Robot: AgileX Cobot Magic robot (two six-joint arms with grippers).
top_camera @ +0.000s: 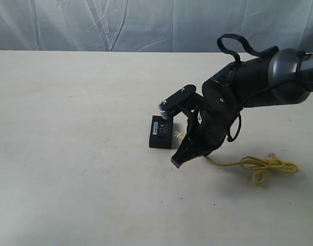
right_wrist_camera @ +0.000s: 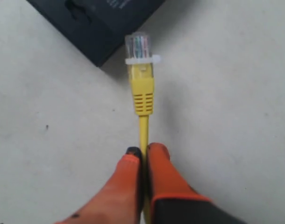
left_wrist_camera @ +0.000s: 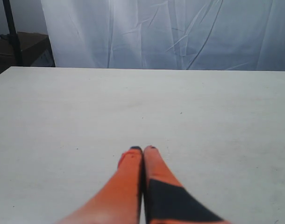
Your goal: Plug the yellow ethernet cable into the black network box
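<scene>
The black network box (top_camera: 161, 132) lies flat near the table's middle, its white label facing up. My right gripper (right_wrist_camera: 143, 150) is shut on the yellow ethernet cable (right_wrist_camera: 143, 125), a short way behind its clear plug (right_wrist_camera: 138, 45). The plug sticks out ahead of the fingertips and hangs just off a corner of the box (right_wrist_camera: 98, 23), apart from it. In the exterior view the plug (top_camera: 179, 136) shows right beside the box's right side. The cable's bundled loop (top_camera: 267, 165) trails on the table to the right. My left gripper (left_wrist_camera: 143, 148) is shut on nothing above bare table.
The right arm (top_camera: 238, 92) reaches in from the right edge, low over the table. A wrinkled pale curtain (top_camera: 146, 23) hangs behind the table's far edge. A dark stand (left_wrist_camera: 11, 32) rises past one table corner in the left wrist view.
</scene>
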